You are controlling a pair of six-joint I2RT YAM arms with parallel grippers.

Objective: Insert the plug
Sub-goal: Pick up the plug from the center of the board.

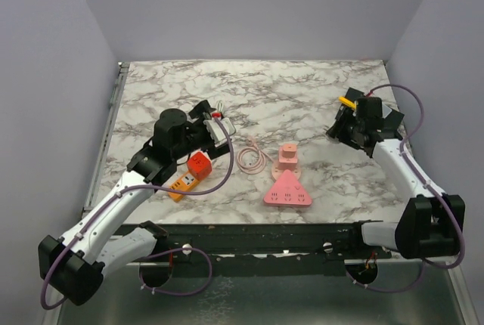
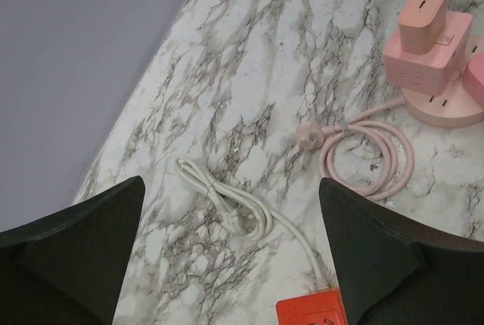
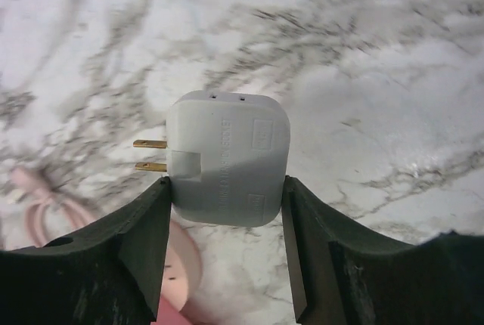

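Right wrist view: grey plug pinched by its sides in right jaws, two brass prongs sticking out sideways, above marble table | well right of pink triangular power strip | left jaws spread wide, left of that strip, over coiled white cord | orange socket block just beside cord.

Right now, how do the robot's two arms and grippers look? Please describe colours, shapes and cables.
Both the left arm and the right arm have white links between bulky black joints. A thin purple cable loops along each. The left gripper and right gripper have matte black, wedge-shaped fingers. A small yellow part sits by the right wrist.
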